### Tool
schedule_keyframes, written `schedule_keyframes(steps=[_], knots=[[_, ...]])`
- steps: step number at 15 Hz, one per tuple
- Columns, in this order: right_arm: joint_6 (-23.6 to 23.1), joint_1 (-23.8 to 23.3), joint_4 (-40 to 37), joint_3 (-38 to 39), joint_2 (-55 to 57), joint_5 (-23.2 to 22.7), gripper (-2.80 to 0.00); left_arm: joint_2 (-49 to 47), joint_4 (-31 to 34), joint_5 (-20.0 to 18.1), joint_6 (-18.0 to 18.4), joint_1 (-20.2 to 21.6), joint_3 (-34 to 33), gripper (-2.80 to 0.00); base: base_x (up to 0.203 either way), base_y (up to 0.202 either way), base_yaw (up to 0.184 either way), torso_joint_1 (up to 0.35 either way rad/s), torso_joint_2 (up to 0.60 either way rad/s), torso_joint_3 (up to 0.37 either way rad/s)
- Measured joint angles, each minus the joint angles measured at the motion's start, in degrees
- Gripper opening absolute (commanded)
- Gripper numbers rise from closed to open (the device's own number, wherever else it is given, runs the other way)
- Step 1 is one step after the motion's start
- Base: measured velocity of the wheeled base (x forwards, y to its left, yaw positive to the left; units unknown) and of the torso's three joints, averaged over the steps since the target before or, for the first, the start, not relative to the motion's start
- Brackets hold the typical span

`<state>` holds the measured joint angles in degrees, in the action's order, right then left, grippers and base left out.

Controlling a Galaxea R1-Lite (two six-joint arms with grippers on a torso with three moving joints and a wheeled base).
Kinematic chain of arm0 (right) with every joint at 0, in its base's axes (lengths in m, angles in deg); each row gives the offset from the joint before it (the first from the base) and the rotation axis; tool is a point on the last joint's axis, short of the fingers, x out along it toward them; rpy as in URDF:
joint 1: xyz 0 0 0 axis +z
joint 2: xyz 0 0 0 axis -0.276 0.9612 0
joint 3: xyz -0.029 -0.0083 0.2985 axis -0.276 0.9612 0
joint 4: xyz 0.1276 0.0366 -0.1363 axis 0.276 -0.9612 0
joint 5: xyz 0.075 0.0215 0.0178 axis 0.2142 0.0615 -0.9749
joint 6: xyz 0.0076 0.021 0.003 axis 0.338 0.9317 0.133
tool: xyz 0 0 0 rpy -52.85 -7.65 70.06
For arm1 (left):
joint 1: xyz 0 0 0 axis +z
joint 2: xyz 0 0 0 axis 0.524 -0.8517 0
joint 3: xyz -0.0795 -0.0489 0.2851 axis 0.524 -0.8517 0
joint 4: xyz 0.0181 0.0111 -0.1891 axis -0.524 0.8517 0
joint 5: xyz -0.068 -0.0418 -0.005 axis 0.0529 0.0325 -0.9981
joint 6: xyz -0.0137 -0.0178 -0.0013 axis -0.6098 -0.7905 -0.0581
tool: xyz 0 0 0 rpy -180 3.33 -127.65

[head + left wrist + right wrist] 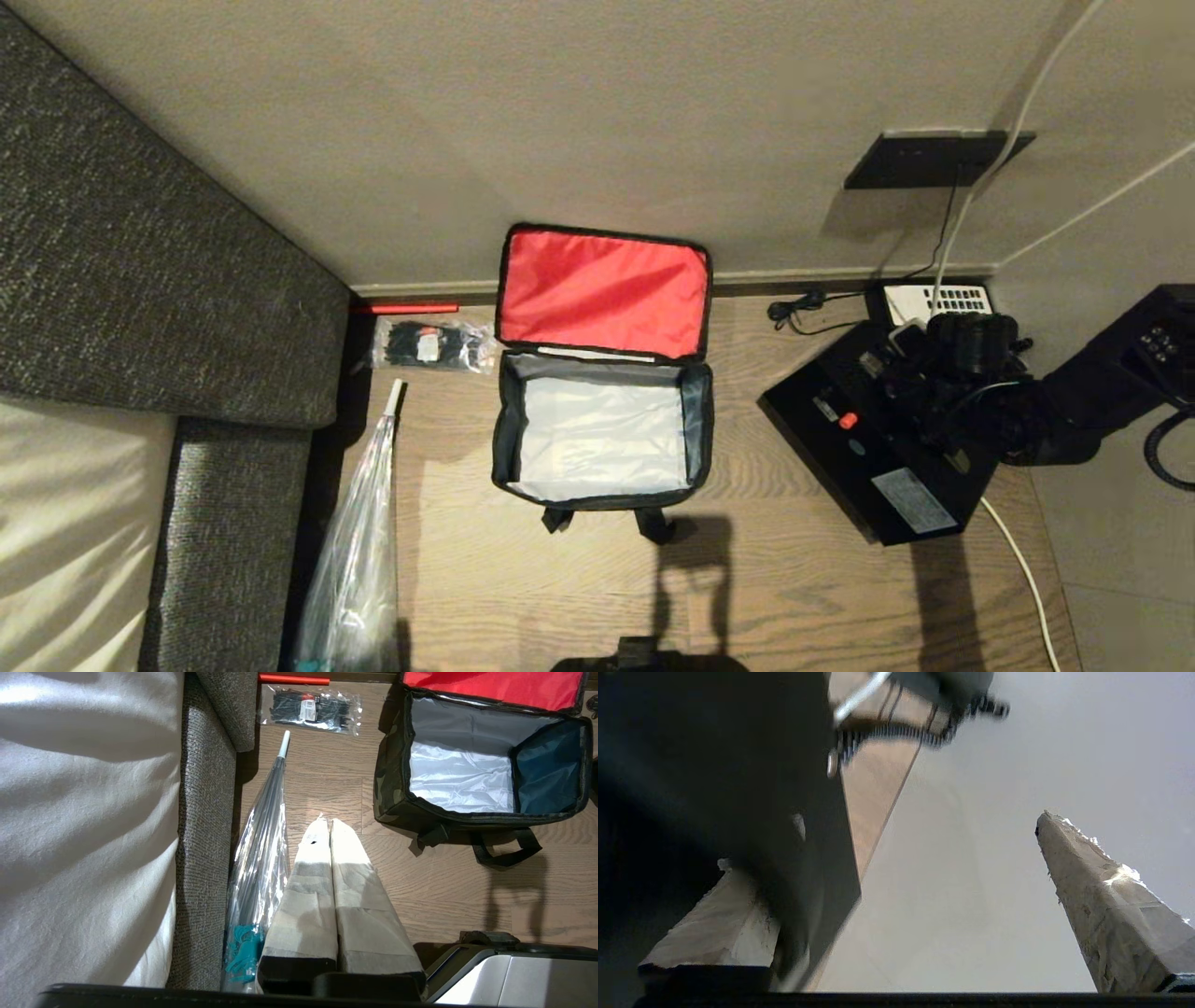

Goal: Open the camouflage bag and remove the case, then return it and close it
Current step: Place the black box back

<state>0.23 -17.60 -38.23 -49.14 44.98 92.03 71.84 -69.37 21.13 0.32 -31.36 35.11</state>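
The camouflage bag (pixel 695 420) stands open on the wooden floor by the wall, its red-lined lid (pixel 602 289) leaning back against the wall and its silver-lined inside empty. The left wrist view shows the bag's camouflage side (pixel 397 793). The case (pixel 878 467), flat and black with a small red latch, lies on the floor to the bag's right. My right gripper (pixel 920 373) is over the case's far end. Its fingers are spread wide apart (pixel 885 840), and the case's dark edge (pixel 738 788) covers one fingertip. My left gripper (pixel 327 821) is shut and empty, parked above the floor left of the bag.
A clear packet of black cable ties (pixel 431 345) and a red bar (pixel 406 307) lie left of the bag. A plastic-wrapped umbrella (pixel 359 541) lies along the grey sofa (pixel 140 280). A telephone (pixel 938 301) and a white cable (pixel 1022 560) are by the case.
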Motion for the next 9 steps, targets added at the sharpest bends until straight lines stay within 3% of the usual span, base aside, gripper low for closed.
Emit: schedule_keyframes(steps=[1,9], knots=[[-0.74,0.01,1.14,-0.67,0.57,-0.05,-2.8,0.0,0.0,0.0,0.0,0.0,0.0,-2.8,0.0,0.0,0.0,0.0,0.0,0.0],[-2.07,0.06,5.48,1.97,1.75,-0.52,-2.8,0.0,0.01,0.0,-0.02,0.0,0.0,-2.8,0.0,0.0,0.0,0.0,0.0,0.0]])
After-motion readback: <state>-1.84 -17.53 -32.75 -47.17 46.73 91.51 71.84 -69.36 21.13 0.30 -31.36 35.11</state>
